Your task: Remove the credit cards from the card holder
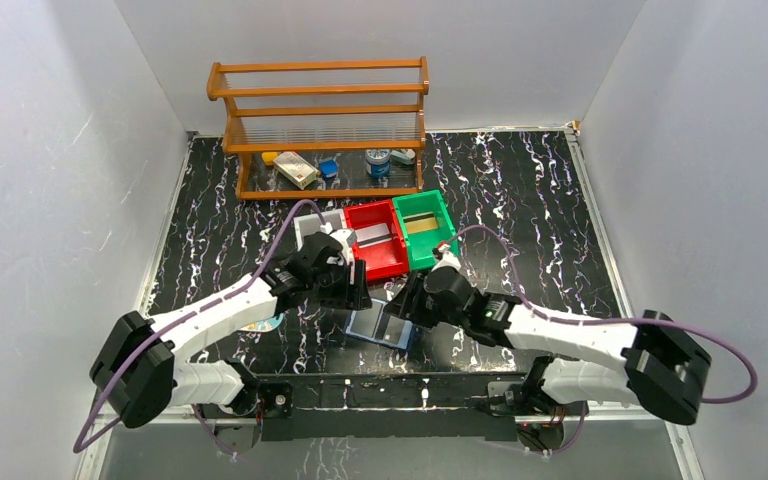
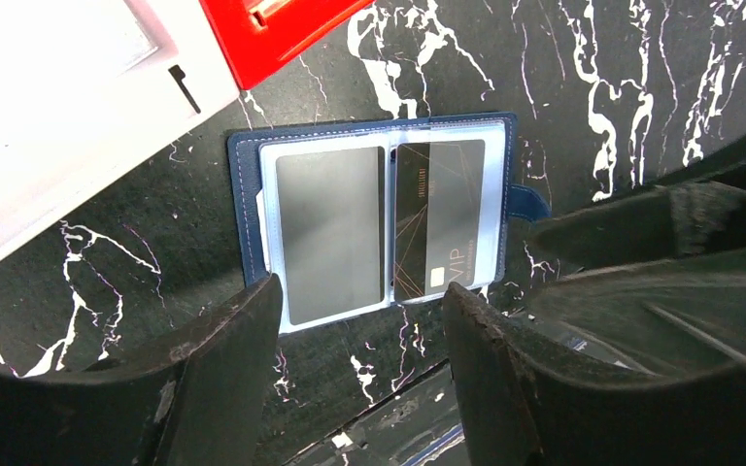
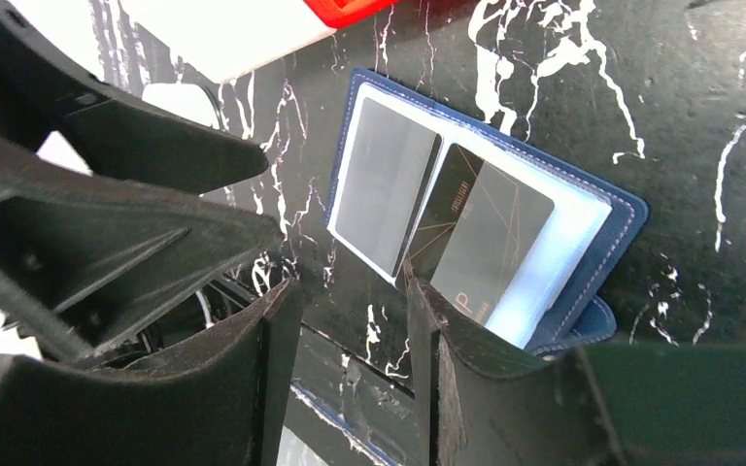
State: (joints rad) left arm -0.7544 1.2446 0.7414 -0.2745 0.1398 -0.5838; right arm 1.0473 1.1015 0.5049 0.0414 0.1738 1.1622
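Observation:
The navy card holder (image 1: 380, 326) lies open and flat on the black marble table between my two grippers. In the left wrist view the card holder (image 2: 245, 214) shows light blue sleeves with a grey card (image 2: 330, 233) on the left and a black VIP card (image 2: 439, 218) on the right. My left gripper (image 2: 359, 325) is open and empty, hovering at the holder's near edge. My right gripper (image 3: 350, 311) is open too. Its right finger (image 3: 442, 349) covers the near corner of the black card (image 3: 486, 238); the grey card (image 3: 384, 184) lies beside it.
Grey (image 1: 318, 226), red (image 1: 375, 240) and green (image 1: 425, 228) bins stand just behind the holder. A wooden rack (image 1: 320, 130) with small items is at the back. A shiny disc (image 1: 260, 325) lies under the left arm. The table's front edge (image 2: 398, 398) is close.

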